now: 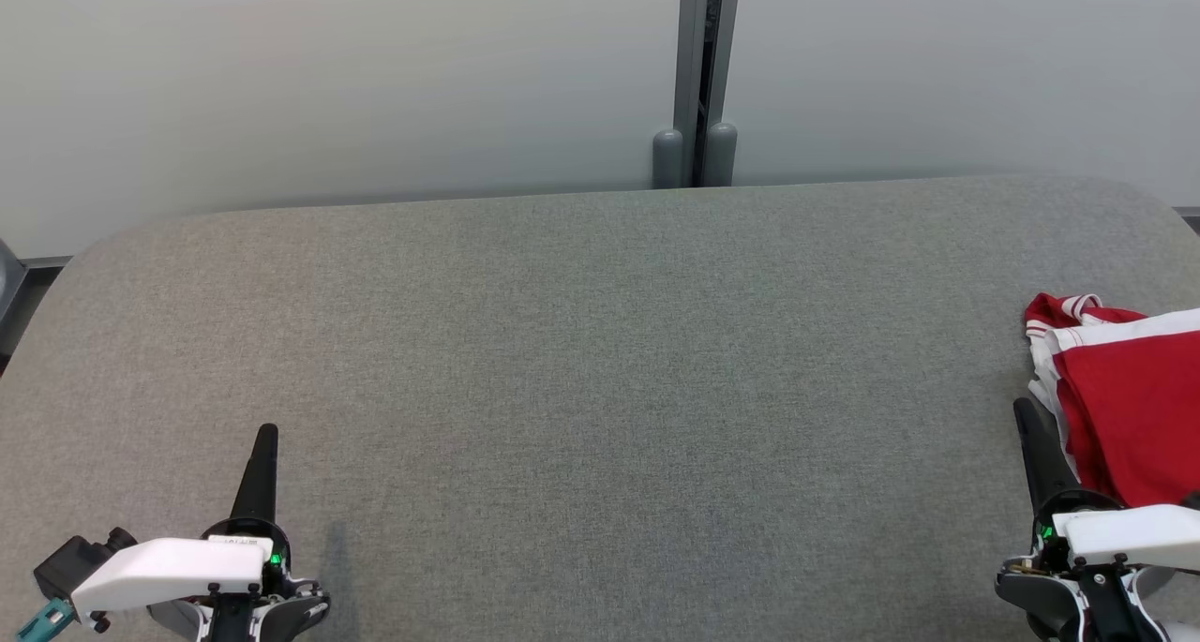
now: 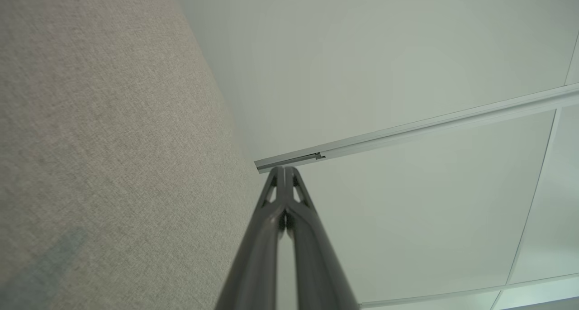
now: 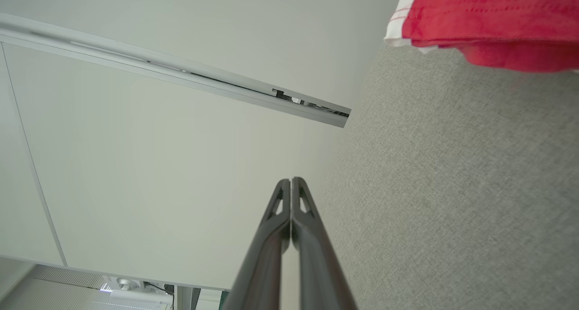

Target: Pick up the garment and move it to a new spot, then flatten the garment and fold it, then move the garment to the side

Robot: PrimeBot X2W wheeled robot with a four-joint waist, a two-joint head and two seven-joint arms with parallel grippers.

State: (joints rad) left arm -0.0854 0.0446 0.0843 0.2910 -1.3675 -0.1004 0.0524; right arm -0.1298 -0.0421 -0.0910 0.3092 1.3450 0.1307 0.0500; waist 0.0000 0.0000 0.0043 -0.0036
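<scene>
garment point(image 1: 1134, 408): on table point(image 1: 600, 361), far right; right end effector point(image 1: 1022, 410): just left

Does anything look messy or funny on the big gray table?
Just the red and white garment. It sits bunched in layers at the far right of the gray table instead of lying spread flat, and part of it runs past the edge of the head view. Nothing looks spilled or broken.
</scene>
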